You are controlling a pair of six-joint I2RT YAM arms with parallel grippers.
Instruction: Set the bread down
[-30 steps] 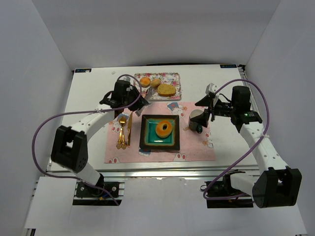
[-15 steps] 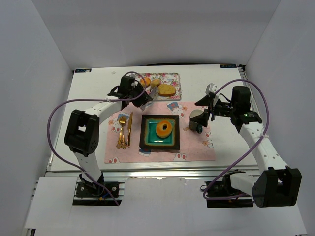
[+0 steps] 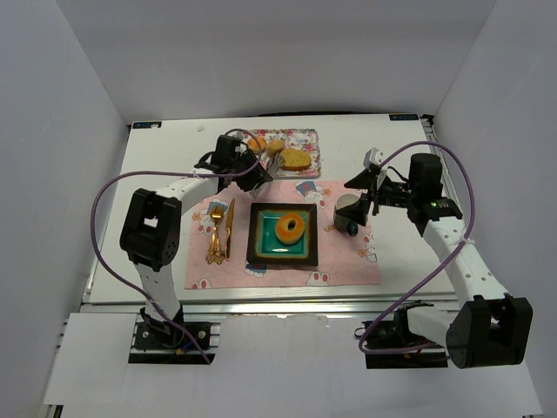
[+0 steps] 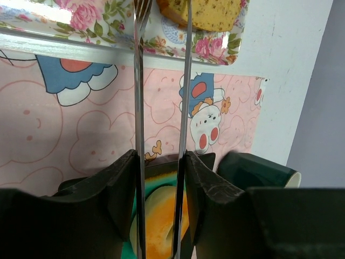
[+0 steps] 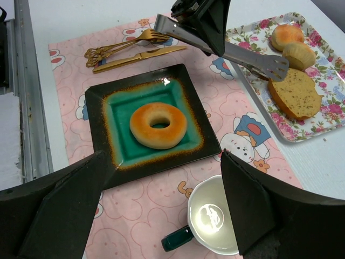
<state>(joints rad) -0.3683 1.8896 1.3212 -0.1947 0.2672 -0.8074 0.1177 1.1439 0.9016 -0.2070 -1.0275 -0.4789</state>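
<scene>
The orange-golden ring bun (image 3: 289, 228) lies in the middle of a square teal plate with a black rim (image 3: 258, 252); it also shows in the right wrist view (image 5: 158, 125). The oval tan-brown roll (image 3: 295, 159) lies on the floral tray (image 3: 309, 139). My left gripper (image 3: 246, 174) is shut on metal tongs (image 4: 138, 108). The blades stand apart, and their tips (image 5: 272, 66) reach the near edge of the roll (image 5: 294, 93). I cannot tell whether they touch it. My right gripper (image 3: 365, 196) is open and empty, hovering over a dark green mug (image 5: 213, 221).
Two small round buns (image 5: 287, 35) lie on the tray beyond the roll. A gold fork (image 5: 124, 46) and knife (image 5: 137, 58) lie on the pink mat left of the plate. The mug (image 3: 348, 212) stands right of the plate.
My left gripper has moved lower with the tongs, at the tray's edge beside the roll. The right arm has not moved.
</scene>
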